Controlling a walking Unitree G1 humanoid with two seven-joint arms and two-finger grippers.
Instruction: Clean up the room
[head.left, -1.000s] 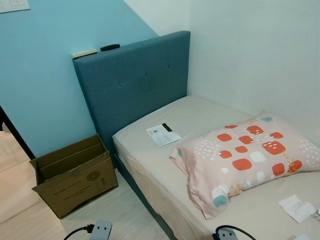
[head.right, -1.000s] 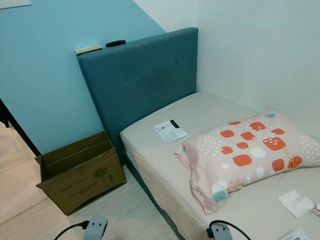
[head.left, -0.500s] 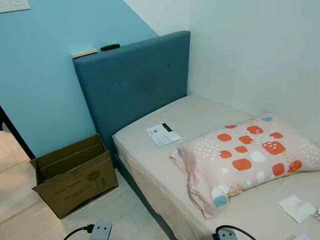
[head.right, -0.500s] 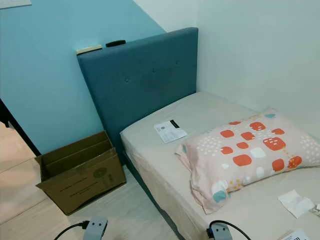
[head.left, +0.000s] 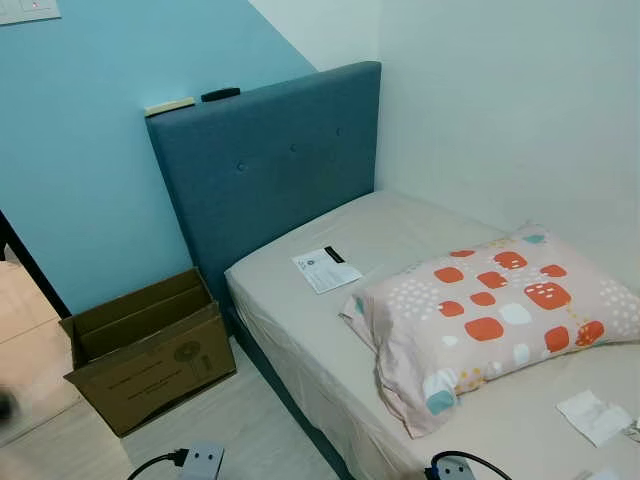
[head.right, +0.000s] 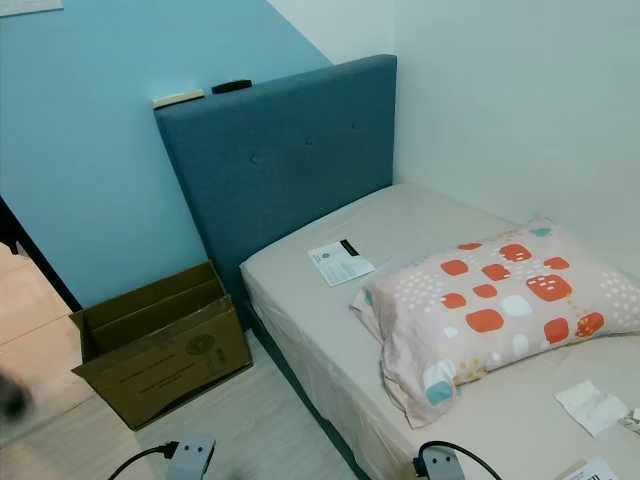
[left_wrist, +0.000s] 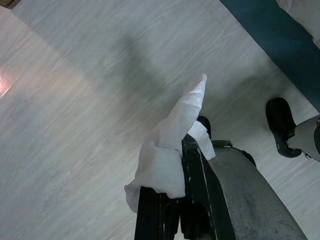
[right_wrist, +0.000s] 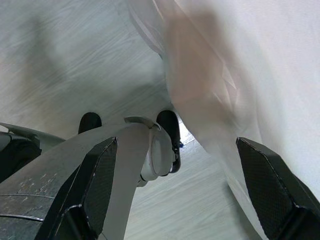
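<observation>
One bed (head.left: 300, 330), single, with a smooth beige fitted sheet and a blue upholstered headboard (head.left: 265, 170) showing three tufted buttons. Two small flat items rest on the headboard's top edge: one pale strip (head.left: 169, 106), one black bar (head.left: 220, 95).

One pillow (head.left: 490, 310), soft and rectangular, pink cloth printed with orange, white and teal rounded squares, lies across the mattress. One printed leaflet (head.left: 325, 268), flat white paper with a black corner, sits on the sheet just beside the pillow, toward the headboard. One crumpled white tissue (head.left: 594, 415) lies on the sheet on the pillow's other side.

One cardboard box (head.left: 148, 350), brown corrugated, flaps open, stands on the pale wood-grain floor (head.left: 250, 420) against the blue wall, beside the bed.

Left gripper (left_wrist: 172, 165): its black fingers are pinched together on one white tissue piece (left_wrist: 172, 137), thin and creased, one end sticking up in a point; it hangs over the floor near the bed's dark base.

Right gripper (right_wrist: 175, 180): fingers spread wide, nothing between them, beside the draped sheet edge. A dark smudge at the floor's far left is too blurred to identify.
</observation>
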